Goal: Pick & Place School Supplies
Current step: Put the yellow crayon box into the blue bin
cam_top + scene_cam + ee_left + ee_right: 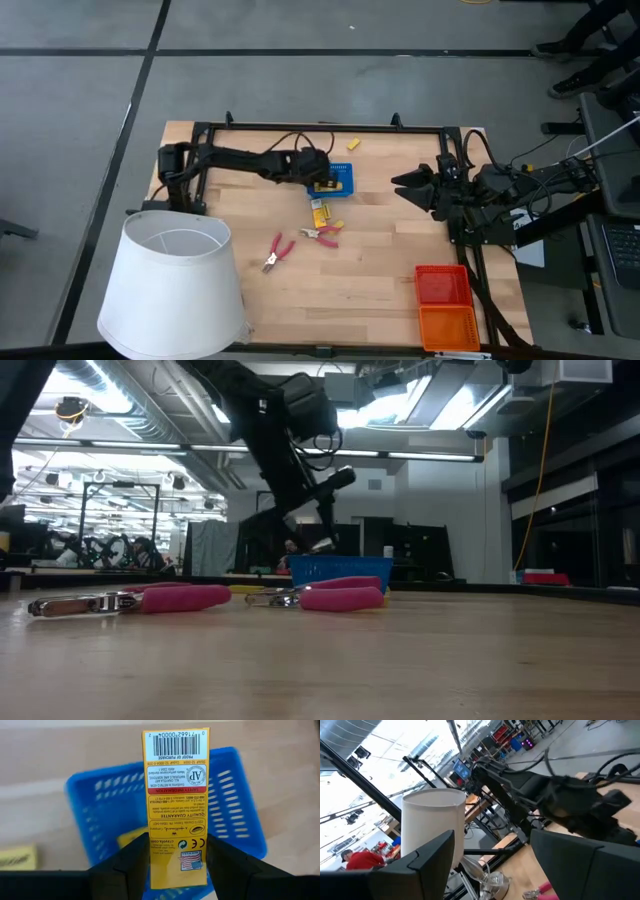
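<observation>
Pinching a yellow pack (176, 805) between its jaws, the left gripper (175, 865) holds it over the blue tray (235, 805), hiding most of another pack inside. Two red-handled pliers (278, 252) lie on the bench (380, 280). The right gripper (408, 187) hovers, jaws spread.
</observation>
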Robot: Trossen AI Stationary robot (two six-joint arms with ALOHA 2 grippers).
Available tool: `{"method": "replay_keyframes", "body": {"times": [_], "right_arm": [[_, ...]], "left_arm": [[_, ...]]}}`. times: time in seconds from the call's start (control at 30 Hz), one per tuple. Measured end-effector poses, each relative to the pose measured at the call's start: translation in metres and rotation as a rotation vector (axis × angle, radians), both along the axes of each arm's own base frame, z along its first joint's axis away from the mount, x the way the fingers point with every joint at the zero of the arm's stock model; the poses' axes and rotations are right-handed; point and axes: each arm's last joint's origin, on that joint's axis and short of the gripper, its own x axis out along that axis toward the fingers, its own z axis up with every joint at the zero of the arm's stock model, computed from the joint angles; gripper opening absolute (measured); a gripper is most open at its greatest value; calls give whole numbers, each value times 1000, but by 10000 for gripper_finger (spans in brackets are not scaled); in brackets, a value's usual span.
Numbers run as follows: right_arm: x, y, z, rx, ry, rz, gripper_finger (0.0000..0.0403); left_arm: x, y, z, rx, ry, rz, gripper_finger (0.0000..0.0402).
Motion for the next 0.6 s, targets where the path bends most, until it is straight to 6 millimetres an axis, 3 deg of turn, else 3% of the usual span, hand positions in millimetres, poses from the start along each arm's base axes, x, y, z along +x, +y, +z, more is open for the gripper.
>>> {"method": "replay_keyframes", "body": {"times": [0.43, 0.6], "right_arm": [[-1, -1, 1, -3, -5, -24, 268], [-1, -1, 1, -2, -7, -35, 268]], "left_arm": [[5, 13, 6, 15, -83, -157, 225], [2, 11, 21, 50, -111, -228, 227]]}}
